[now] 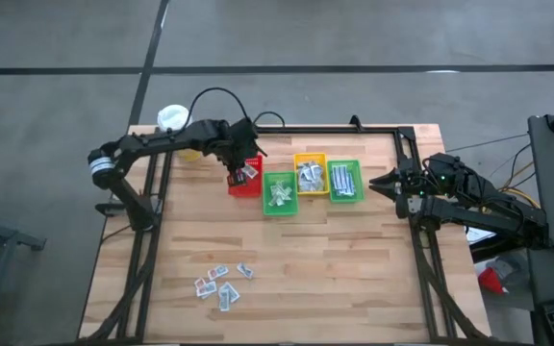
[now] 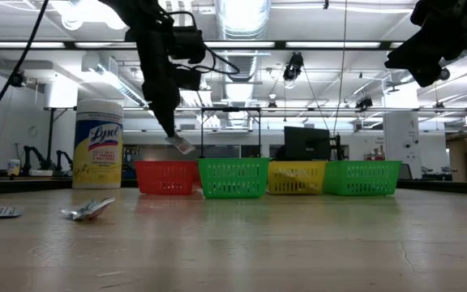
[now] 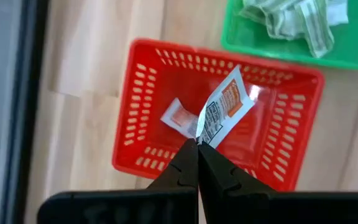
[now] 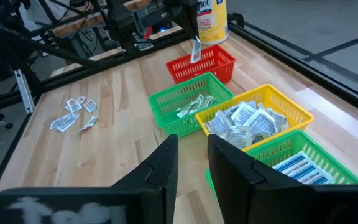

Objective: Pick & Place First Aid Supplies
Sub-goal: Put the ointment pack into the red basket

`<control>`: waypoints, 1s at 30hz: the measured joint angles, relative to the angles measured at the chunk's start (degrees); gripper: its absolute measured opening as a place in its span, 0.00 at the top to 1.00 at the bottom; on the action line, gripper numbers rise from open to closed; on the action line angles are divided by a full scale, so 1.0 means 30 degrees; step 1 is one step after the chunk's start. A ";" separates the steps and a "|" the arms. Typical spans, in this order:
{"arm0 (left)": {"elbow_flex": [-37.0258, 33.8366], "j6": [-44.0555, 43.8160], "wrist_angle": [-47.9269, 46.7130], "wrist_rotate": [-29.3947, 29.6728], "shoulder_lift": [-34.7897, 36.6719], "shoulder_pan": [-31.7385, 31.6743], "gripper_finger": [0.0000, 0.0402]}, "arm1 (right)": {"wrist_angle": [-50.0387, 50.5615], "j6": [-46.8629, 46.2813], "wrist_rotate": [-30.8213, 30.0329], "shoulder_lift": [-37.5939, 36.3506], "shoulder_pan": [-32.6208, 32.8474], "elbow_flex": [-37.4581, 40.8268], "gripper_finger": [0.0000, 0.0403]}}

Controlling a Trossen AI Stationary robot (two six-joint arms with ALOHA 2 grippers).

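My left gripper (image 1: 237, 175) hangs over the red bin (image 1: 247, 185), shut on a small white packet with orange print (image 3: 224, 109). In the low view the packet (image 2: 182, 146) sits just above the bin's rim (image 2: 167, 166). A second such packet (image 3: 180, 118) lies flat on the red bin's floor. Several loose first aid packets (image 1: 221, 282) lie on the wood near the table's front left. My right gripper (image 4: 191, 155) waits open at the table's right edge (image 1: 385, 183), with nothing between its fingers. My left gripper pinches the white-and-orange packet by one narrow end (image 3: 200, 135) between its two fingertips. The fingers come steeply from above. The packet hangs tilted below them, clear of the red bin and over its inside.
Right of the red bin, in a row, stand a green bin (image 1: 279, 194) with pale sachets, a yellow bin (image 1: 310, 173) with silvery wrappers and a second green bin (image 1: 344, 181) with blue-striped strips. A yellow wipes bottle (image 1: 172, 121) stands at the far left corner.
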State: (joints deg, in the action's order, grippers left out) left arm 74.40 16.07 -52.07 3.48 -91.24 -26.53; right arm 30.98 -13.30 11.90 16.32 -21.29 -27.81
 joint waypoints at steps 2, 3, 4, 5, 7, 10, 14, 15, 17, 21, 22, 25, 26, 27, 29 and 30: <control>0.0194 0.0342 -0.0408 -0.0926 -0.0198 -0.0367 1.00 | 0.0000 0.0000 0.0000 0.0000 0.0002 0.0000 0.80; 0.0291 0.0528 -0.0557 -0.1288 -0.0310 -0.0530 1.00 | -0.0005 0.0000 0.0000 0.0002 -0.0002 0.0000 0.81; 0.0406 0.0659 -0.0747 -0.1489 -0.0443 -0.0687 1.00 | -0.0007 0.0000 0.0000 0.0000 0.0004 0.0000 0.81; 0.0531 0.0761 -0.0996 -0.1551 -0.0603 -0.0836 1.00 | -0.0007 0.0007 0.0000 0.0000 -0.0002 0.0000 0.82; 0.0874 0.0993 -0.1590 -0.1676 -0.1042 -0.1105 1.00 | -0.0007 0.0000 0.0000 0.0000 -0.0001 0.0000 0.82; 0.1630 0.1641 -0.2378 -0.2288 -0.1776 -0.1443 1.00 | -0.0007 0.0000 0.0000 0.0000 0.0002 0.0000 0.83; 0.2839 0.2922 -0.3508 -0.2711 -0.2953 -0.1700 1.00 | -0.0007 0.0000 0.0000 0.0007 0.0004 0.0000 0.82; 0.3186 0.3182 -0.3765 -0.2733 -0.3258 -0.1754 1.00 | -0.0007 0.0000 0.0000 0.0000 -0.0002 0.0000 0.82; 0.3983 0.3724 -0.4456 -0.2952 -0.3881 -0.1884 1.00 | -0.0007 0.0000 0.0000 0.0000 -0.0002 0.0000 0.81; 0.5419 0.4922 -0.5635 -0.3080 -0.5094 -0.2146 1.00 | -0.0007 0.0000 0.0000 0.0000 0.0000 0.0000 0.79; 0.5712 0.5234 -0.5866 -0.3284 -0.5376 -0.2197 1.00 | -0.0007 0.0000 0.0000 0.0001 0.0005 0.0000 0.79; 0.6303 0.5869 -0.6282 -0.3767 -0.6017 -0.2404 1.00 | -0.0007 0.0000 0.0000 0.0000 -0.0001 0.0000 0.79; 0.6446 0.6044 -0.6379 -0.3896 -0.6231 -0.2447 1.00 | -0.0007 0.0000 0.0000 0.0001 -0.0002 0.0000 0.79; 0.6555 0.6191 -0.6561 -0.3925 -0.6424 -0.2477 1.00 | -0.0007 0.0000 0.0000 0.0001 0.0005 0.0000 0.78; 0.6767 0.6512 -0.6894 -0.3925 -0.6800 -0.2549 1.00 | -0.0007 0.0000 0.0000 0.0006 0.0003 0.0000 0.79; 0.6794 0.6671 -0.6959 -0.3919 -0.6921 -0.2556 1.00 | -0.0007 0.0000 0.0000 0.0002 0.0000 0.0000 0.79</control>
State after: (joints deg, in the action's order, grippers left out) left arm 94.79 36.08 -72.95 -8.28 -112.00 -34.20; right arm 30.96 -13.30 11.90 16.32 -21.29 -27.81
